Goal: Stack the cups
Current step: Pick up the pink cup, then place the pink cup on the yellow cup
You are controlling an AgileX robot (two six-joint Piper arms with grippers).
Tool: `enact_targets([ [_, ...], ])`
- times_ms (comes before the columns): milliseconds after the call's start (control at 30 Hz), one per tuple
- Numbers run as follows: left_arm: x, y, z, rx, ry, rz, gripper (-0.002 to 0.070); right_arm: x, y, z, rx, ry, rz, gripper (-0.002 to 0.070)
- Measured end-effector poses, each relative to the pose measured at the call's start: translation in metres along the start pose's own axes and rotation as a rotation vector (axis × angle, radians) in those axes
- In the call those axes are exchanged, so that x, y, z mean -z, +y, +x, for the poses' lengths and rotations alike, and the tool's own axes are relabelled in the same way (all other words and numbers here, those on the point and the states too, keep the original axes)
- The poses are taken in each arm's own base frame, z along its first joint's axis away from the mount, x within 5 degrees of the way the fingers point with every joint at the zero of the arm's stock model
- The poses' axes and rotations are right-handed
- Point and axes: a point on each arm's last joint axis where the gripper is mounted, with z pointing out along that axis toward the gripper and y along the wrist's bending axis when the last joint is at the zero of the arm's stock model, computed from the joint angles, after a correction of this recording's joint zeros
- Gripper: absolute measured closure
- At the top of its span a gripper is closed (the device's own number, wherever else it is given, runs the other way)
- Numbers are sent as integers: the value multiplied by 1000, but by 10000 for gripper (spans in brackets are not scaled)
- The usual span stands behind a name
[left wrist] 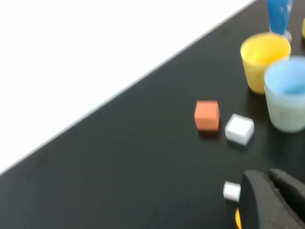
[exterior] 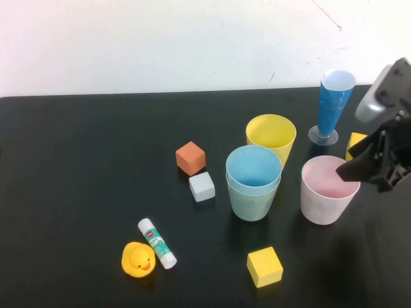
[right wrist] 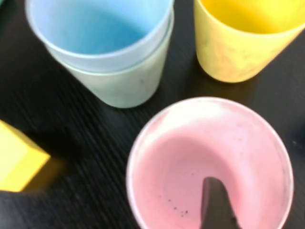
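While right gripper (exterior: 359, 168) straddles pink cup (exterior: 326, 190) rim, jaws apart, one inside: tip risk. Blue cup (exterior: 253, 168) nested in green (exterior: 252, 204); yellow (exterior: 270, 136) behind. Left gripper (left wrist: 271, 200) shut, moving.

The tabletop (exterior: 77, 160) is matt black under a white wall (exterior: 160, 38). Nearest the black right claw (exterior: 359, 168) stands the pale pink cup (exterior: 326, 190); beyond it are the light blue cup (exterior: 253, 168) nested in the pale green cup (exterior: 253, 204), and the yellow cup (exterior: 271, 136). A blue cone (exterior: 334, 101) has a clear foot. The blocks are orange (exterior: 191, 158), pale grey (exterior: 201, 187) and yellow (exterior: 264, 267). The rubber duck (exterior: 138, 260) is yellow with an orange beak; the glue stick (exterior: 157, 243) is white with a green-and-red label. The left claw (left wrist: 271, 202) is black.
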Motion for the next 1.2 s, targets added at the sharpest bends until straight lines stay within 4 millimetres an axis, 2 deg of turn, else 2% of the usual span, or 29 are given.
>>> enact_targets([
  [133, 8, -4, 26, -8, 2, -9, 673, -17, -8, 7, -7, 30, -6, 301],
  [300, 14, -5, 46, -29, 3, -35, 673, -36, -15, 14, -19, 57, -22, 322],
  [400, 12, -7, 57, -44, 21, -47, 673, -44, -17, 17, -48, 55, -39, 397],
  [533, 3, -8, 73, -71, 65, -62, 673, -46, -18, 14, -66, 31, -47, 584],
  [633, -9, -10, 90, -84, 124, -80, 673, -44, -20, 7, -58, 6, -45, 634],
  [767, -25, -11, 114, -60, 208, -128, 673, -32, -24, -12, -15, -32, -63, 636],
  [867, -36, -15, 131, -17, 249, -138, 673, -16, -26, -35, 30, -75, -82, 638],
  [1100, -43, -21, 149, 3, 134, -139, 673, 21, -28, -88, 111, -192, -38, 639],
  [1200, -46, -24, 156, 1, 97, -133, 673, 22, -26, -107, 158, -235, -7, 640],
])
